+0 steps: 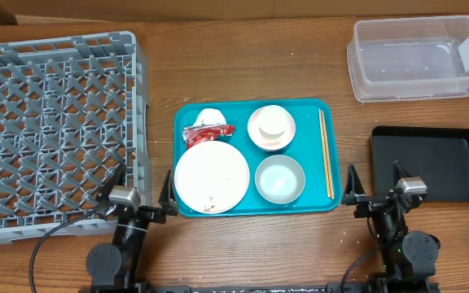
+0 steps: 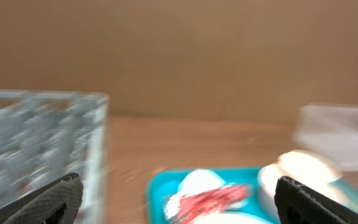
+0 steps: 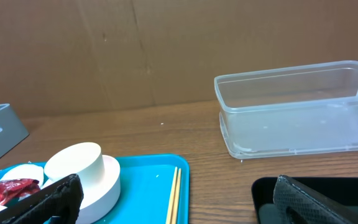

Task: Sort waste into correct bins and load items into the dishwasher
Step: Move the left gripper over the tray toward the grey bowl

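Overhead: left fingers (image 1: 167, 191) and right fingers (image 1: 350, 190) spread wide, holding nothing. The red wrapper (image 1: 208, 133) sits at the plate's (image 1: 212, 175) 12 o'clock on the teal tray (image 1: 314, 114).

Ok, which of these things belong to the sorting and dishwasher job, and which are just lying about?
Job: red wrapper, white tissue, plate, pinkish bowl, small cup, grey-blue bowl, chopsticks, clear tub, black tray, grey rack.
Lying about: teal serving tray, cardboard backdrop.
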Controlling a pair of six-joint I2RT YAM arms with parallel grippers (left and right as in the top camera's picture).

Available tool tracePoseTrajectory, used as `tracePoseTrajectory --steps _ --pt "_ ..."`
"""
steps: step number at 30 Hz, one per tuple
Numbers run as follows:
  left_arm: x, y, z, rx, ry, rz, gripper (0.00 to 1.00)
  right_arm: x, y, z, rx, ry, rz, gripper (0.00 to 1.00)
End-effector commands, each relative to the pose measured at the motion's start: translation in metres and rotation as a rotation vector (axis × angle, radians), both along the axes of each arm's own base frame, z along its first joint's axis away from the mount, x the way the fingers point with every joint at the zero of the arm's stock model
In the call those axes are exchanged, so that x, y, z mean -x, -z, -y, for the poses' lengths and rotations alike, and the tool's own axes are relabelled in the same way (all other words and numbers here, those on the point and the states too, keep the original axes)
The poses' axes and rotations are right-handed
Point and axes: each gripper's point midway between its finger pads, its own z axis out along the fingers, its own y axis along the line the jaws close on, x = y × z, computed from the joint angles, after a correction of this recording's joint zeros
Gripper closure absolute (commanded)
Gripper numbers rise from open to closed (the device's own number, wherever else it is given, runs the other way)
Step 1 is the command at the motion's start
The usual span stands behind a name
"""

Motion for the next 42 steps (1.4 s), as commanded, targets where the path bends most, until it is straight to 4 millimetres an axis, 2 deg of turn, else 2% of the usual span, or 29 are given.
tracePoseTrajectory --steps 1,3,5,12,13,14,17,22,26,29,33,35,39,42 --pt "0.013 -0.021 0.034 0.135 0.222 0.048 0.00 0.000 0.001 0.001 -0.004 0.003 0.006 0.00" --pt "0.028 -0.044 0.054 0.177 0.365 0.120 0.00 0.000 0.001 0.001 -0.004 0.003 0.006 0.00" --pt "0.035 -0.055 0.059 0.156 0.407 0.171 0.00 0.000 0.001 0.001 -0.004 0.003 0.005 0.00" --pt "0.040 -0.077 0.055 0.190 0.395 0.226 0.00 0.000 0.001 0.001 -0.004 0.003 0.005 0.00" --pt "0.041 -0.082 0.055 0.178 0.390 0.236 0.00 0.000 0.001 0.001 -0.004 0.003 0.005 0.00" --pt "0.044 -0.095 0.055 0.136 0.381 0.255 0.00 0.000 0.001 0.001 -0.004 0.003 0.005 0.00" --pt "0.039 -0.112 0.051 0.087 0.338 0.213 0.00 0.000 0.001 0.001 -0.004 0.003 0.005 0.00" --pt "0.013 -0.127 0.050 0.048 0.312 -0.019 0.00 0.000 0.001 0.001 -0.004 0.003 0.005 0.00" --pt "-0.011 -0.120 0.066 0.071 0.415 -0.303 0.00 0.000 0.001 0.001 -0.004 0.003 0.005 0.00" --pt "-0.026 -0.101 0.074 0.079 0.443 -0.552 0.00 0.000 0.001 0.001 -0.004 0.003 0.005 0.00" --pt "-0.042 -0.079 0.092 0.003 0.474 -0.789 0.00 0.000 0.001 0.001 -0.004 0.003 0.005 0.00" --pt "-0.047 -0.069 0.104 -0.040 0.481 -0.858 0.00 0.000 0.001 0.001 -0.004 0.003 0.005 0.00" --pt "-0.048 -0.053 0.146 -0.086 0.596 -0.905 0.00 0.000 0.001 0.001 -0.004 0.003 0.005 0.00" --pt "-0.043 -0.051 0.171 0.023 0.657 -0.964 0.00 0.000 0.001 0.001 -0.004 0.003 0.005 0.00"
